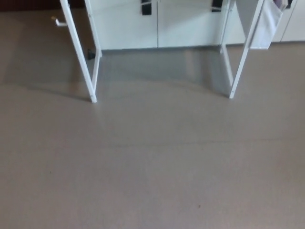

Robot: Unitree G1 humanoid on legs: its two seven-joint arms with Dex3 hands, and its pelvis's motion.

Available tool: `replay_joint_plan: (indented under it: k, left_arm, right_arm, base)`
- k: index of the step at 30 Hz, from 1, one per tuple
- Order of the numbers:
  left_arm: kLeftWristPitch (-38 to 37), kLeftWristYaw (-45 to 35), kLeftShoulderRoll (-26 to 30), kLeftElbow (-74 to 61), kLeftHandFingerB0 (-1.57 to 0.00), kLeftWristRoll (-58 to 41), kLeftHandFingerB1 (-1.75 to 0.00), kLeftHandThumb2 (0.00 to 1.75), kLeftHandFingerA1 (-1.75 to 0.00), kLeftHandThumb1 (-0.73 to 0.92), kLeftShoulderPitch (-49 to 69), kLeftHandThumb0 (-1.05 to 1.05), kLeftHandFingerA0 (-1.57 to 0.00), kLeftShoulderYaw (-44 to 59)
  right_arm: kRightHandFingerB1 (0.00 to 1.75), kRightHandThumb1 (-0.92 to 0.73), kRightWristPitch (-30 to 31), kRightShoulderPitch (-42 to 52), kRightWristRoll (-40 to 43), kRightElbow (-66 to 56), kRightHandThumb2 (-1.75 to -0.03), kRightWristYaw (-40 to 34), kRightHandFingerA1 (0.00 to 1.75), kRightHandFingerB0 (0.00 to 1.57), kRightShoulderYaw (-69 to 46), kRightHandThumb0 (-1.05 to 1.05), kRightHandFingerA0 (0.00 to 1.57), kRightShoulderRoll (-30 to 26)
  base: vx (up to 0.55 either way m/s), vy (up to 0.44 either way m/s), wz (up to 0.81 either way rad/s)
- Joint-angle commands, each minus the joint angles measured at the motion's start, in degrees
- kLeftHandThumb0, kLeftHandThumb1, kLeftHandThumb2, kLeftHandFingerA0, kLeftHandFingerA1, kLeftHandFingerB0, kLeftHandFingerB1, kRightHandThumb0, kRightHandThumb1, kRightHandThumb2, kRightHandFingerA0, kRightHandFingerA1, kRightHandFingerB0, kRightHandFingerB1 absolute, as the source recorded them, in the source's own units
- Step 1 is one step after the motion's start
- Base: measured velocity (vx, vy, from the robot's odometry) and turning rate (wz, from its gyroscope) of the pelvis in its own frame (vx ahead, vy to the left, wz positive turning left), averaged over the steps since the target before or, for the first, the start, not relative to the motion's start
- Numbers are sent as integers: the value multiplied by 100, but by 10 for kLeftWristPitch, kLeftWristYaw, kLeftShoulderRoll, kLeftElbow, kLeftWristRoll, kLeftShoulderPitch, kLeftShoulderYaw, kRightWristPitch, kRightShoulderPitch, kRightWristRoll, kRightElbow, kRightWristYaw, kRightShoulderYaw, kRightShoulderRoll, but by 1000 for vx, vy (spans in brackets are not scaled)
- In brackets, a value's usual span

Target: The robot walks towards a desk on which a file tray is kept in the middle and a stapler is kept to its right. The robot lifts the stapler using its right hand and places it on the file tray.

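Neither the file tray nor the stapler shows in the head view, and the desk's top is out of the picture. Only the desk's white legs show: the left leg (78,52) and the right leg (243,57) slant down to the floor ahead of me. No part of my arms or hands is in view.
Grey-beige floor (152,162) fills most of the picture between me and the desk. White cabinets (157,24) with dark handles stand behind the desk. A white panel (264,24) hangs at the desk's right side. A small white hook sticks out from the desk's left leg.
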Motion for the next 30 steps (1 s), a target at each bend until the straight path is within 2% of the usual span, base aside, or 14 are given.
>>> replay_joint_plan:
  k: [1,5,7,9,10,12,14,16,17,19,21,26,29,30]
  left_arm:
    - [0,1,13,0,0,2,-62,108,-83,92,0,-88,-16,-1]
    - [-9,-4,11,-4,-10,-4,-63,132,-73,77,4,-89,-8,4]
    - [-6,4,13,0,-12,5,-64,132,-74,78,-4,-90,-12,-2]
    - [-1,4,13,1,-2,1,-65,107,-83,92,-6,-88,-13,1]
    - [-5,7,12,-1,-12,7,-64,132,-76,78,-4,-91,-15,-5]
    - [-12,1,12,-2,-11,5,-64,133,-74,78,-2,-90,-11,-4]
    - [-16,1,13,1,-12,8,-63,133,-73,79,-1,-89,-10,-7]
    - [-17,0,14,0,-9,8,-64,133,-74,79,-1,-86,-10,-9]
    - [-14,-1,15,-2,-6,8,-65,133,-72,79,-1,-85,-8,-10]
    - [-12,-4,15,-5,-3,5,-67,108,-81,92,0,-87,-8,-10]
    - [-10,-7,14,-4,-12,-3,-59,134,-69,80,-2,-92,-2,-4]
    - [-2,-11,16,-4,0,-4,-56,122,-71,83,-17,-89,-3,-1]
    - [-6,-5,15,-2,0,-3,-56,109,-77,92,-18,-89,-8,1]
    - [-7,-6,15,-2,-12,-4,-56,137,-67,83,-17,-88,0,2]
  right_arm:
    - [36,-49,0,3,-19,-10,-85,-21,60,7,5,-77,47,-9]
    - [33,-51,24,7,-46,-28,-90,-32,61,7,25,-78,55,-20]
    - [30,-61,14,3,8,-20,-58,-5,50,7,-9,-63,47,0]
    - [34,-45,7,-2,24,-6,-82,4,56,3,-24,-66,25,10]
    - [32,-60,9,-5,16,-3,-58,11,48,5,-19,-66,32,4]
    - [30,-45,20,-14,39,7,-79,26,52,4,-34,-62,13,11]
    - [30,-60,7,-26,-1,28,-58,-9,50,8,-16,-65,45,9]
    - [28,-48,10,-21,-7,17,-89,-7,61,2,-11,-66,41,4]
    - [25,-62,17,-7,-9,-10,-60,-3,51,7,-9,-65,45,-1]
    - [23,-60,13,-5,-9,-12,-60,-6,47,9,-10,-65,25,0]
    - [42,-43,45,-9,2,-20,-80,-35,59,10,-25,-69,41,19]
    - [50,-32,24,-17,-18,-9,-94,-51,53,0,-12,-38,4,18]
    - [38,-43,14,-35,-3,27,-83,-44,38,7,-19,-70,2,25]
    - [31,-48,12,-39,-7,34,-85,-37,59,5,-13,-70,33,21]
  base:
    - [264,36,-31]
    - [232,65,3]
    - [169,-7,14]
    - [163,-71,8]
    - [174,-128,15]
    - [88,-163,10]
    - [217,-236,-20]
    - [168,-215,37]
    - [221,-127,1]
    - [178,-113,3]
    - [123,-54,-2]
    - [155,47,-8]
    - [220,158,-7]
    - [227,204,54]
